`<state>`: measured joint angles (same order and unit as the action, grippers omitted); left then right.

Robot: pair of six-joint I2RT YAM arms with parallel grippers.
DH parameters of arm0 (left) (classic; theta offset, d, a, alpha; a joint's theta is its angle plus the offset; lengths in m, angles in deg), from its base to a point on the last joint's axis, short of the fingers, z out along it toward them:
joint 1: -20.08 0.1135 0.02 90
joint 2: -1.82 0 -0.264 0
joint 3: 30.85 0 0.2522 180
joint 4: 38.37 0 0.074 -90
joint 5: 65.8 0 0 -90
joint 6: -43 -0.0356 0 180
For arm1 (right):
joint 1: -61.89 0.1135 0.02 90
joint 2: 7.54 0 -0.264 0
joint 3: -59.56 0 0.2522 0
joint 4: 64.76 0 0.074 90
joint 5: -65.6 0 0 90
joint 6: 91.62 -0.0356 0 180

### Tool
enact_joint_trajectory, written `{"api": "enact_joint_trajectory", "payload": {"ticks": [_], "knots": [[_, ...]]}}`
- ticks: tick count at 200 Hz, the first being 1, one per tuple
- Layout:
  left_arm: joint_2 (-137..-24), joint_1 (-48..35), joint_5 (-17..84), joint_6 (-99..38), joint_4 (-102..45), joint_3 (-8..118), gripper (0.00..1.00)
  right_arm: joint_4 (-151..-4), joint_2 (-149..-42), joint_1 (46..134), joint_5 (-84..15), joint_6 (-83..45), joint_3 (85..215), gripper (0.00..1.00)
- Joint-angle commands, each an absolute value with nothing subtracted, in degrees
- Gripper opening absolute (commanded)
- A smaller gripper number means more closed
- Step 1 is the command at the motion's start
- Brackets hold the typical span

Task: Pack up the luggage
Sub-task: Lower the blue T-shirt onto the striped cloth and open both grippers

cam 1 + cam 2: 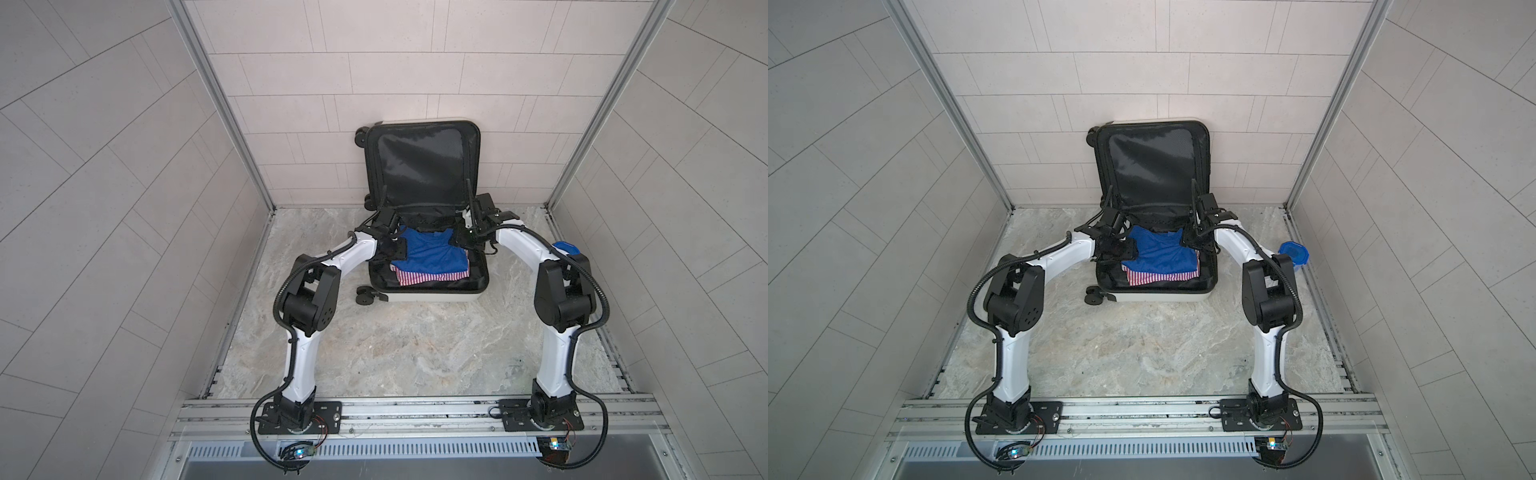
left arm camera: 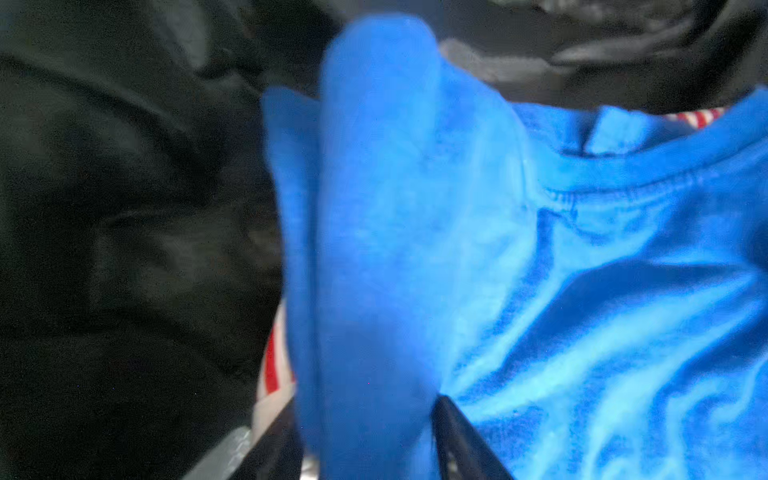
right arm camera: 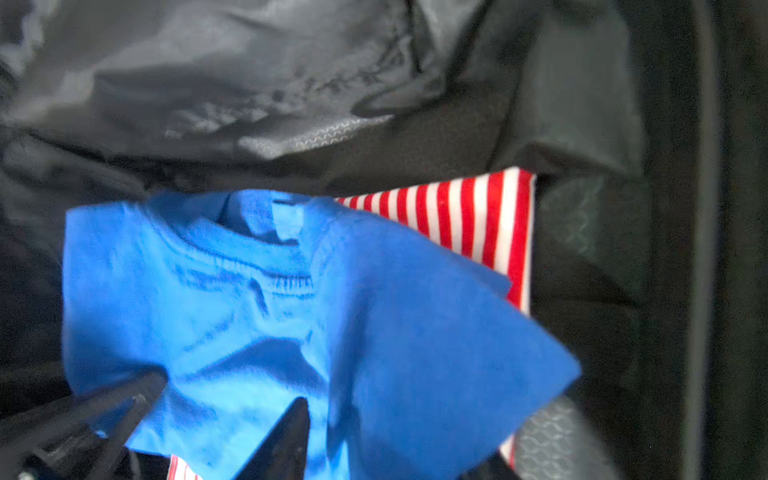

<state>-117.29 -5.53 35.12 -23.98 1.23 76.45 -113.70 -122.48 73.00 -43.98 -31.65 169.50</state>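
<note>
Left wrist view: the left fingers (image 2: 461,436) stand parted about a loose raised fold of the one blue T-shirt (image 2: 582,291), not pinching it, I judge. The right fingers (image 3: 286,436) are parted too, holding nothing. The shirt lies upon one striped garment (image 3: 465,212) in the luggage (image 1: 428,296) on the floor (image 1: 395,345), between both arms; its lid (image 1: 424,166) stands upright beyond them. One blue-lidded container (image 1: 1293,251) sits nearer the right arm.

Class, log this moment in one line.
item: blue fabric T-shirt; atop: red-and-white striped cloth; in: open white hard-shell suitcase; left pincer, right pincer: at shirt
</note>
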Motion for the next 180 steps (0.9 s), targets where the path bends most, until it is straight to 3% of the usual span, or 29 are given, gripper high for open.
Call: {"api": "enact_joint_trajectory", "payload": {"ticks": [1,53,88,137,180], "knots": [[-112.0,-5.1,31.8,-24.0,3.5,76.7,0.58,-116.4,-117.5,72.6,-41.2,-30.5,171.2,0.62],[-104.1,-5.2,26.3,-23.3,5.8,74.4,0.59,-118.7,-111.4,72.7,-37.1,-29.8,170.2,0.68],[-101.3,-5.5,28.3,-23.0,4.0,74.3,0.55,-117.8,-108.7,74.0,-38.1,-30.2,169.1,0.66],[-107.9,-7.6,32.8,-22.4,2.3,79.1,0.4,-116.4,-111.8,77.4,-40.0,-31.3,169.7,0.54],[-115.6,-7.8,34.2,-20.8,1.7,82.7,0.35,-116.4,-117.8,78.2,-38.4,-31.5,169.2,0.51]]}}
